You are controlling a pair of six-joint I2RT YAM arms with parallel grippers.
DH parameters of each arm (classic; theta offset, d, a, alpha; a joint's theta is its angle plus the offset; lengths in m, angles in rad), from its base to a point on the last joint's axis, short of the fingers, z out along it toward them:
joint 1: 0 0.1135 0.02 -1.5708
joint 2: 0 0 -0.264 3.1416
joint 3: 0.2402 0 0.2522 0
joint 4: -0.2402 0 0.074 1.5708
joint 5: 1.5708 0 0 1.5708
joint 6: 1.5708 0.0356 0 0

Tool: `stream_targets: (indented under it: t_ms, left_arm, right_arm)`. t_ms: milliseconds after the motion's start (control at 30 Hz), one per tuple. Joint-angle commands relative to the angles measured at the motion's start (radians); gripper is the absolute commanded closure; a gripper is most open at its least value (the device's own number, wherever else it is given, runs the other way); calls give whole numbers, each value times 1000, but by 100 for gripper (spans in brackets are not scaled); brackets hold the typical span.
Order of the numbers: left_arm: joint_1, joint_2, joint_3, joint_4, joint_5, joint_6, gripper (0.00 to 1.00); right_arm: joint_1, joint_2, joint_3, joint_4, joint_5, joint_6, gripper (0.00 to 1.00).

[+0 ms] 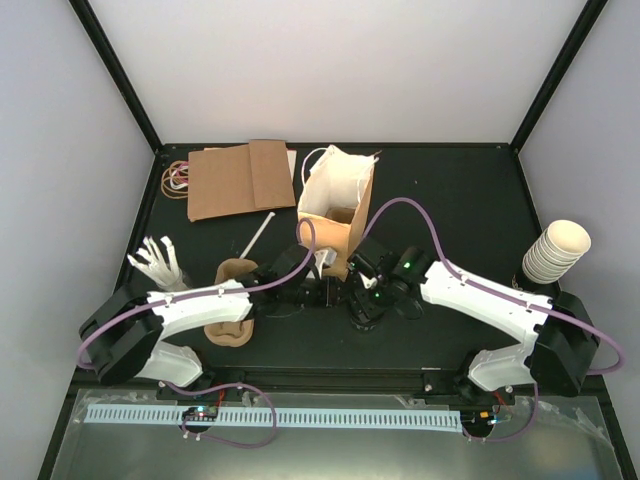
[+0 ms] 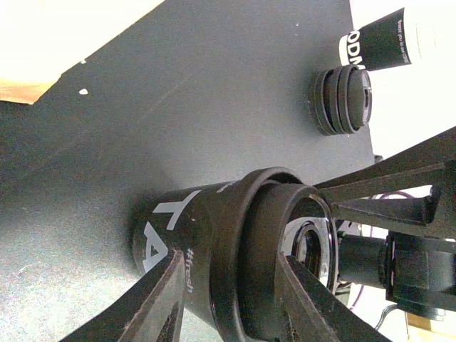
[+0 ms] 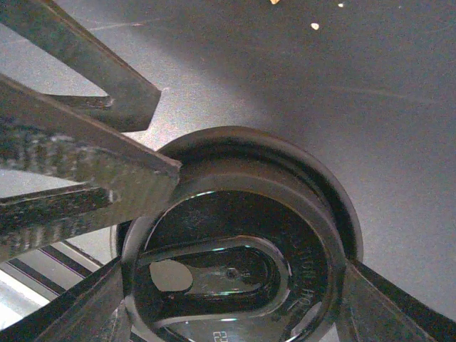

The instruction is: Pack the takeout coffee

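Both claws are on one takeout coffee cup (image 2: 192, 228), mid-bench, just on the near side of the open paper bag (image 1: 335, 205).

Left claw (image 2: 228, 299) is not yet pinching the cup wall right under the lid. Right claw (image 3: 235, 285) straddles the lid rim with its tips against both sides. I can't tell if it is actually clamping.

It looks like a handover or a two-claw steady, so only one claw should carry. I'd favour the wall grip, since a pull on the lid could pop it off.

- Cup axis vertical before moving.
- Release the other claw fully and back it straight off.
- Lower the cup, don't drop it.

The pulp tray (image 1: 230, 330) sits near-left under the left forearm, so clearance is tight.

A stack of cups and a stack of lids wait off to the right.
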Motion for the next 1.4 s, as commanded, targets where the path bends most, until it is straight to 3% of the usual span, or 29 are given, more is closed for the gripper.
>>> stream_targets:
  t_ms: [0,733,1367]
  left_arm:
    - [11,-37,-22,13,-6,-3,63]
    - [23,-27,-34,32,21,-2,63]
    - [23,53,-63,71,21,-8,72]
  right_arm:
    - [22,77,-62,-80,-8,21,28]
    - [59,65,-93,-28,5,67,29]
    - [60,62,-90,-30,0,69,29]
